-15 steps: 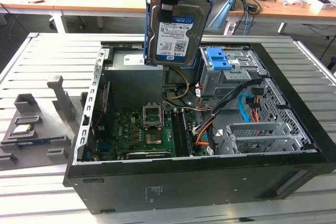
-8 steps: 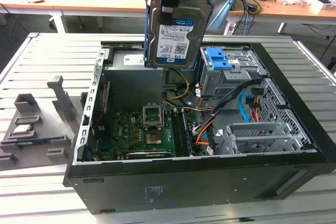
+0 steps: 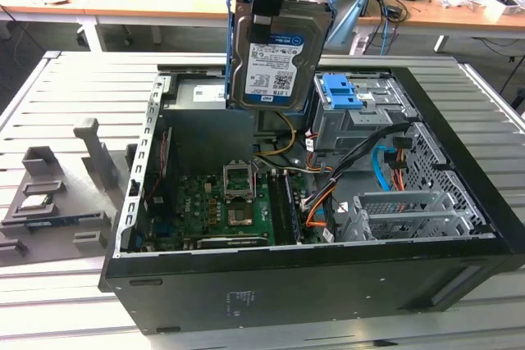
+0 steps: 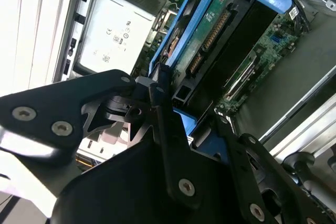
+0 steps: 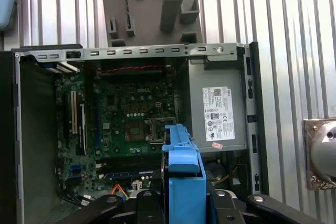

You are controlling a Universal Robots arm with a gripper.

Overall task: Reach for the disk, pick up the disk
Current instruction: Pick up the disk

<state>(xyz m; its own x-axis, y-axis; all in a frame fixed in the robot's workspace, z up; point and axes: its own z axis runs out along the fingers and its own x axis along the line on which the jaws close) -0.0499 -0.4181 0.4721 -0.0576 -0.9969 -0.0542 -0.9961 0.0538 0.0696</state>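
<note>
The disk (image 3: 279, 55), a silver hard drive with a white-and-blue label and blue side rails, hangs upright in the air above the open computer case (image 3: 328, 284). My gripper (image 3: 268, 6) comes down from above and is shut on the disk's upper end. In the second wrist view, the black fingers (image 4: 163, 124) clamp the blue-railed disk (image 4: 210, 30), whose green circuit-board side shows. The first wrist view looks down past the disk's blue rail (image 5: 182, 166) to the motherboard (image 5: 131, 119) below.
A blue caddy (image 3: 349, 92) sits in the case's drive bay, with cables (image 3: 328, 190) beside it. The silver power supply (image 5: 218, 114) lies along one wall. A grey fixture (image 3: 57, 194) holding a small chip rests on the slatted metal table (image 3: 66, 88). Cluttered desks stand behind.
</note>
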